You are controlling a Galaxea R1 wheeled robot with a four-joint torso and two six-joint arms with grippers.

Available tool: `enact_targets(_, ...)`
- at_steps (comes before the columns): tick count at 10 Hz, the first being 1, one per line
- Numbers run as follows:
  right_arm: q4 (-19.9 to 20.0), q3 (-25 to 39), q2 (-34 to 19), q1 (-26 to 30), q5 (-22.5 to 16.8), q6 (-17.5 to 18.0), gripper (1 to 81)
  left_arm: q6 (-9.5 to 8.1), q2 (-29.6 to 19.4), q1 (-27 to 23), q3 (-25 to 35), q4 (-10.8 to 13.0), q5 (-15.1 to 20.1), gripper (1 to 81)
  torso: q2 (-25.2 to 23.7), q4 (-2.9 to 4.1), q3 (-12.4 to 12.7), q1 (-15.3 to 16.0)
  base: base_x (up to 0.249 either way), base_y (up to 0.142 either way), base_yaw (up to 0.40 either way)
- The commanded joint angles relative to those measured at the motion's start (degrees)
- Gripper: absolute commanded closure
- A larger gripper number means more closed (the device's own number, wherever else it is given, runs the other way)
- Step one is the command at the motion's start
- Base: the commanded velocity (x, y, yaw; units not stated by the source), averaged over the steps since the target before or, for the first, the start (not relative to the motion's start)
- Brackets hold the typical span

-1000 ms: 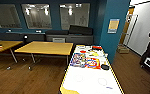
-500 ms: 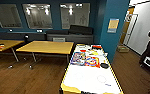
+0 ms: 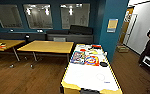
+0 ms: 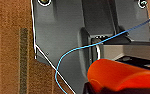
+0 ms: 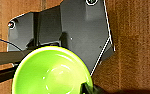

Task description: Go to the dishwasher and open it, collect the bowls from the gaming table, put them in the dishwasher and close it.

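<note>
Right claw (image 5: 87,88) is clamping the lime green bowl's (image 5: 51,72) rim; left claw is carrying a red bowl (image 4: 121,73), grip unclear.

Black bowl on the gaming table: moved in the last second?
No. The black bowl sits by the same edge of the gaming table, just right of the colourful game sheets; the whole head view has shifted, so the camera moved.

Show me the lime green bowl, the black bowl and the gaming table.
lime green bowl (image 5: 52,73), right wrist view, inner wall.
black bowl (image 3: 103,64), head view, its middle.
gaming table (image 3: 89,76), head view, bare white top.
</note>
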Motion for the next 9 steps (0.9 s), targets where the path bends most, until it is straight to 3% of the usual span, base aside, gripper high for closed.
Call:
enact_targets(1, -0.4, -0.1, -0.9, 2.1, -3.1, -0.2, 81.1, 0.18, -0.2, -2.2, -0.1, -0.2, 4.1, 81.1, 0.0, 0.0, 0.0, 0.1, -0.087, 0.0, 0.0)
enact_targets(9, -0.4, -0.5, -0.6, 1.9, -3.1, -0.2, 81.1, 0.18, 0.1, -2.2, -0.1, 0.1, 4.1, 81.1, 0.0, 0.0, 0.0, 0.1, -0.104, 0.0, 0.0)
